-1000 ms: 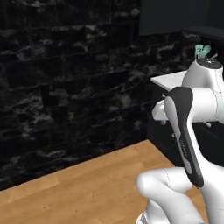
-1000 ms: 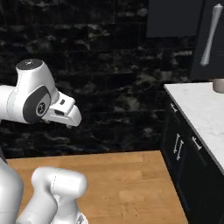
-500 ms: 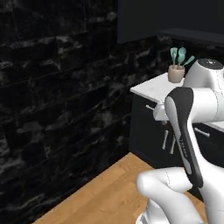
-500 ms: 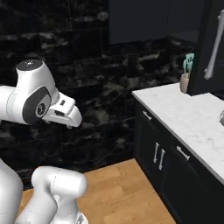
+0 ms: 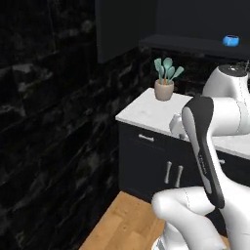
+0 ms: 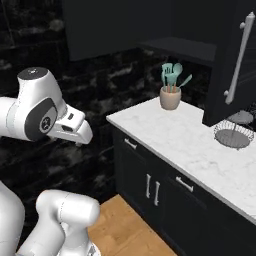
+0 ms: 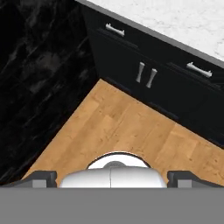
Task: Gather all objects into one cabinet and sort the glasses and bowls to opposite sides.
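Observation:
One of the bowls, a small bright-blue one (image 5: 231, 40), stands on the long dark shelf board of the black open-fronted wall cabinet (image 5: 188, 45) above the counter. The cabinet (image 6: 182, 47) is also in the right base view. The glasses are out of view. My gripper (image 7: 112, 178) hangs over the wooden floor, well short of the counter, and points down. Its two dark fingertips (image 7: 41, 177) stand wide apart, open, with nothing between them. In the right base view my white hand (image 6: 74, 130) is held out at mid height, left of the counter.
A white marble counter (image 6: 200, 145) runs over black base drawers with silver handles (image 7: 146, 74). On it stand a beige pot of teal utensils (image 5: 164, 89) and a wire basket (image 6: 233, 135). An open black cabinet door with a long handle (image 6: 239, 57) hangs at right. A black stone wall closes the left.
The whole picture has shifted: the base has moved, bringing the counter, the pot and the wall cabinet further into view and closer. The arm holds the same pose, gripper still open.

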Available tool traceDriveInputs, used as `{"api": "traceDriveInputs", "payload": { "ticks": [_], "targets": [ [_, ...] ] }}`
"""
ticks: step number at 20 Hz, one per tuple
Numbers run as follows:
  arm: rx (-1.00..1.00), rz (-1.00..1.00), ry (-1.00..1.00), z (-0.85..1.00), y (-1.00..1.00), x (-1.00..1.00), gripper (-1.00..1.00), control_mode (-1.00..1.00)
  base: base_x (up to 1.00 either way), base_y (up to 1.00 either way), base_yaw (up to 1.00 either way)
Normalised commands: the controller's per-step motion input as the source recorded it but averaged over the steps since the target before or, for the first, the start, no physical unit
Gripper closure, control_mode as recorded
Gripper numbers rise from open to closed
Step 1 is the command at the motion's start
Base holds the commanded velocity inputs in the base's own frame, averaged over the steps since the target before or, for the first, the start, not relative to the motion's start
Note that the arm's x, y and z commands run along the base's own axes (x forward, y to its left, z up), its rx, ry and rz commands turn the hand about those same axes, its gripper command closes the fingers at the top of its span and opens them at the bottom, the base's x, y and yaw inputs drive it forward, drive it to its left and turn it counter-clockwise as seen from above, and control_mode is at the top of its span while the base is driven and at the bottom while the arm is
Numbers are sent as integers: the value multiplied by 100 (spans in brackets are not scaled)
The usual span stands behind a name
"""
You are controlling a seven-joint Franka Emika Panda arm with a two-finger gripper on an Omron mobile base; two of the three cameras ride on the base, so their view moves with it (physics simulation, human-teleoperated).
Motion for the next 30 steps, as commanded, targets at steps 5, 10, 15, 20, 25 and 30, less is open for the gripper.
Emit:
{"api": "traceDriveInputs", "payload": {
  "ticks": [5, 10, 15, 20, 25, 30],
  "targets": [
    [0, 0, 0, 0, 0, 0, -100, 100, 80, 0, -57],
    [0, 0, 0, 0, 0, 0, -100, 100, 78, 0, -51],
    [0, 0, 0, 0, 0, 0, -100, 100, 57, -1, -43],
    [0, 0, 0, 0, 0, 0, -100, 100, 56, 0, -35],
    [0, 0, 0, 0, 0, 0, -100, 100, 25, 1, -22],
    [0, 0, 0, 0, 0, 0, -100, 100, 12, 13, -6]
  ]
}}
